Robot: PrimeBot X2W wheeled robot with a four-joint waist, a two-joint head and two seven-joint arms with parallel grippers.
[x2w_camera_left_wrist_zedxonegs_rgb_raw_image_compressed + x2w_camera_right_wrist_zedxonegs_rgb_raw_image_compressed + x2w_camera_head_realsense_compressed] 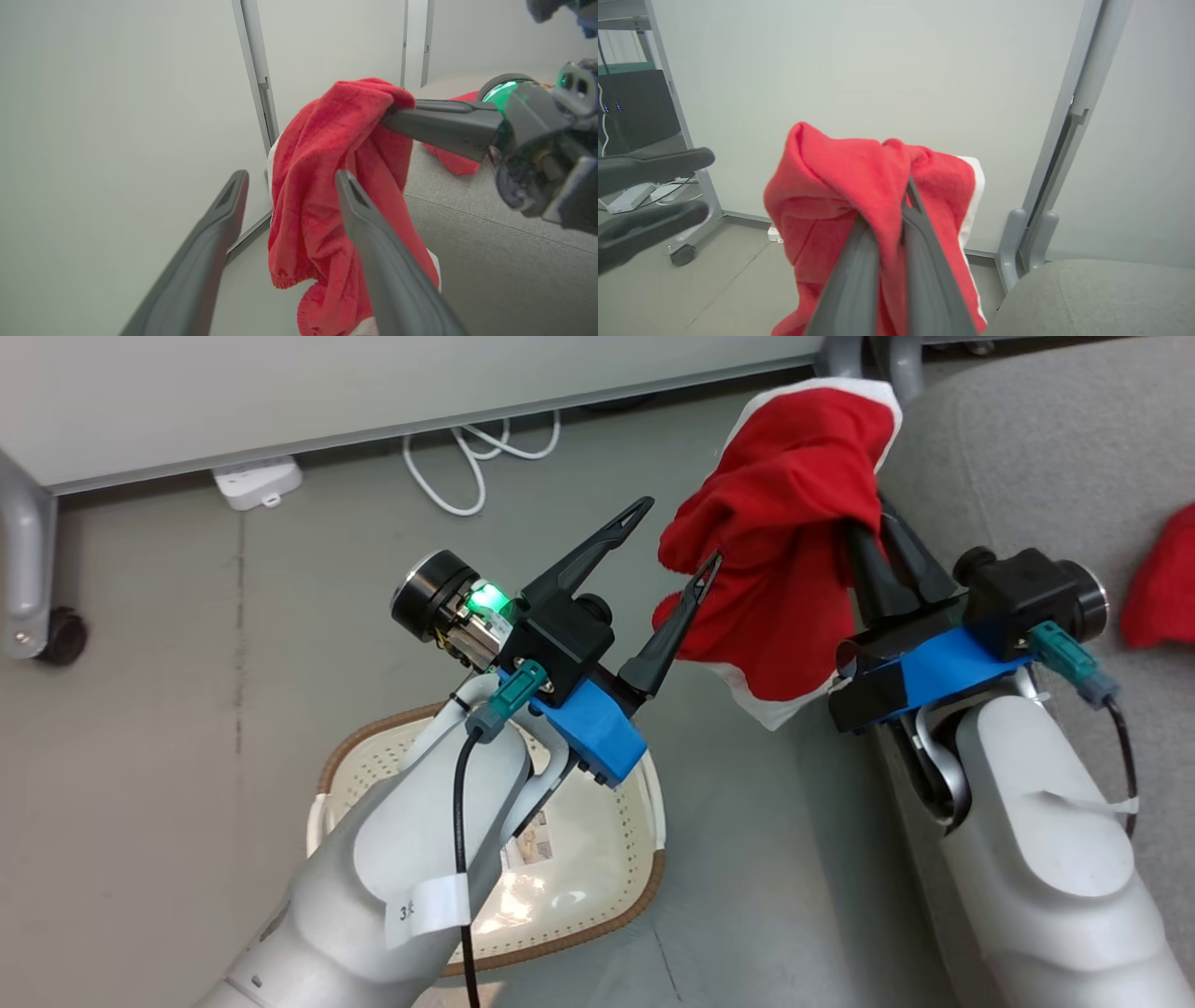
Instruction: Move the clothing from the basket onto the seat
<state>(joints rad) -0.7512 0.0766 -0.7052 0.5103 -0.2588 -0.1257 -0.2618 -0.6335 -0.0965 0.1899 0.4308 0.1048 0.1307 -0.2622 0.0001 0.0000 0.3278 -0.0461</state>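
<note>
Head view shows you the carry step: the right gripper (882, 560) has its two fingers pressed together on a bunched fold of the red garment with the white hem (784, 523), which hangs in the air over the floor right at the edge of the grey seat (1027, 457), not yet above the cushion. The left gripper (680, 534) is spread wide and holds nothing; its lower fingertip sits against or just beside the hanging cloth, and you cannot tell which. Below your left forearm the cream basket (611, 821) shows only its perforated bottom and a barcode sticker, while a second red garment (1162, 579) lies on the seat at the far right. Left wrist view looks along the open left gripper (290, 176) at the red garment (327, 154) draped from the closed fingers of the right gripper (392, 116), with the seat (490, 242) and the other red piece (448, 161) behind it. Right wrist view confirms the pinch: the right gripper (887, 210) is clamped through the cloth (840, 177), the empty left gripper (707, 184) waits at the left edge, and the seat (1087, 298) lies low to the right. By my reading this is the last piece, so your next move is to swing the right arm rightward until the whole garment hangs over the cushion, lower it, and only then part the fingers; keep the left fingers away from the cloth so they do not snag it.
</note>
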